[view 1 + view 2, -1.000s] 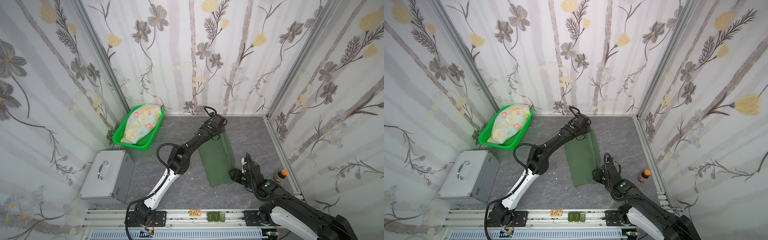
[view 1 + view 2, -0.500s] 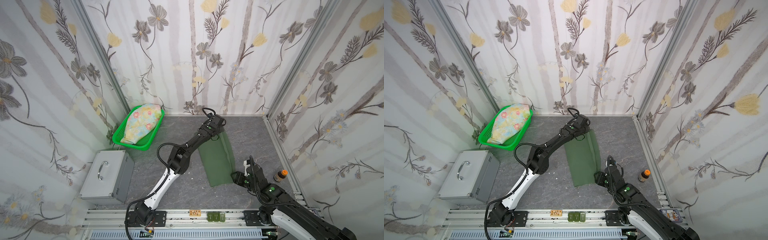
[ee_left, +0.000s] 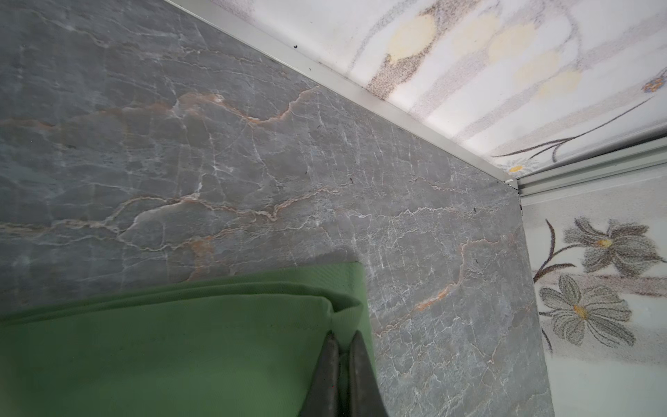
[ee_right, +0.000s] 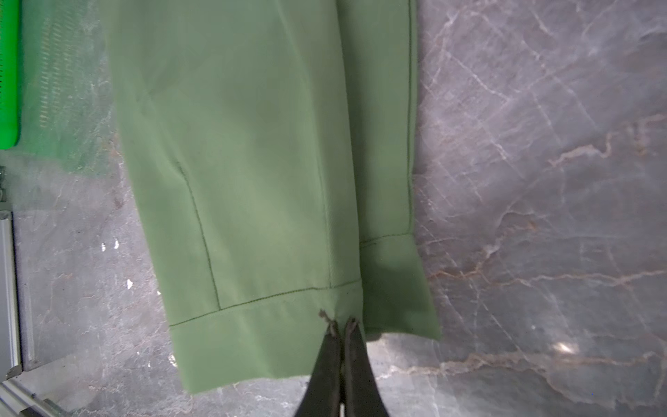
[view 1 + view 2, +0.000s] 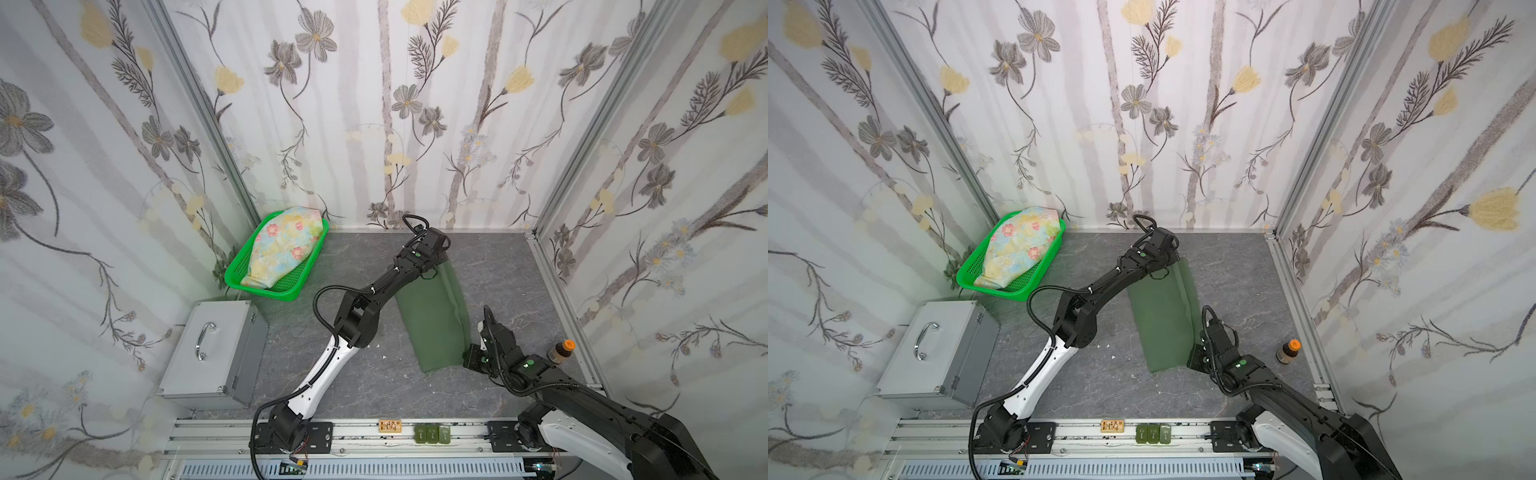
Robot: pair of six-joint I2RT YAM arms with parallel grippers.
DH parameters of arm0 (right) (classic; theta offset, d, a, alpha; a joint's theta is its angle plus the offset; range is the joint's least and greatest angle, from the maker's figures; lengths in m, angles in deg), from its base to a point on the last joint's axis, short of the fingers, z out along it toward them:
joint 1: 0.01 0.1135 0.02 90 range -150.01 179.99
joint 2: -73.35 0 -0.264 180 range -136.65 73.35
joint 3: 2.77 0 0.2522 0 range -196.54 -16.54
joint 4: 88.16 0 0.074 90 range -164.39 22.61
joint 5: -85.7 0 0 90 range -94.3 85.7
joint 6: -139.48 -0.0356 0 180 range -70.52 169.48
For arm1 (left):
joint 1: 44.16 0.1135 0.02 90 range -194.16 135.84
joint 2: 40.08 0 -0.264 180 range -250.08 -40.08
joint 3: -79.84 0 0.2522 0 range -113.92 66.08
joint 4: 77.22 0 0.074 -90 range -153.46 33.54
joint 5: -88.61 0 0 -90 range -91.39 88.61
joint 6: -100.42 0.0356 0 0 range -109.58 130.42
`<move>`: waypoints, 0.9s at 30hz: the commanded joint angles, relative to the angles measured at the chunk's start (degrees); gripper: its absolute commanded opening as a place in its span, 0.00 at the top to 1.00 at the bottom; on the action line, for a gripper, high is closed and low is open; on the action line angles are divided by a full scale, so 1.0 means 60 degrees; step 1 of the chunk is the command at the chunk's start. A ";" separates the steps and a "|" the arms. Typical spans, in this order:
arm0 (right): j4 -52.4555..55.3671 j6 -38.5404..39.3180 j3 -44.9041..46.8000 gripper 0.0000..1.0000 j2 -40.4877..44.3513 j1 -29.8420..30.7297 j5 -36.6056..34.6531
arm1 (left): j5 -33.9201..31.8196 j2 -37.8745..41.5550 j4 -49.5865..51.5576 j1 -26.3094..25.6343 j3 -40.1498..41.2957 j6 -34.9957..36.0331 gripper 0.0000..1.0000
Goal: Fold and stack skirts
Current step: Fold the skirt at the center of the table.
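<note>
Pressed together now, the right gripper (image 4: 341, 326) pinches the hem band of the olive-green skirt (image 5: 432, 320) at its near right corner. One second ago its jaws were spread and it stood just beside this corner, so the grasp is made only in this moment. The left gripper (image 3: 343, 339) has not changed: its fingers are shut at the far right corner of the same skirt. It seems to pinch the cloth edge there, though the wrist view does not show this fully. The skirt lies flat in the middle of the grey table (image 5: 498, 270), long from far to near. It is already doubled along its length, because two layers with shifted edges are visible at its right side. The flowered skirt (image 5: 286, 249) is still in the green basket (image 5: 270, 293) at the far left, not folded. I think that with both ends held the next fold can begin, probably bringing the near end toward the far end. The risk is that only the upper layer is caught at the near hem, so the layers may slide apart when lifted.
</note>
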 commanded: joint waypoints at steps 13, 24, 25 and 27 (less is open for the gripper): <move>0.0786 0.0310 -0.0678 1.00 0.0502 -0.0237 -0.1589 | 0.0044 -0.0045 -0.1246 -0.0020 -0.0033 -0.0187 1.00; 0.0791 0.0010 -0.0411 1.00 0.0716 -0.0561 -0.1502 | 0.0518 -0.0456 -0.2989 -0.0043 -0.0025 -0.0522 1.00; 0.0797 0.0009 -0.0397 1.00 0.0733 -0.0583 -0.1486 | 0.0622 -0.0508 -0.3213 -0.0043 -0.0019 -0.0594 1.00; 0.0829 -0.0034 -0.0381 1.00 0.0765 -0.0640 -0.1460 | 0.0771 -0.0566 -0.3540 -0.0050 -0.0027 -0.0734 1.00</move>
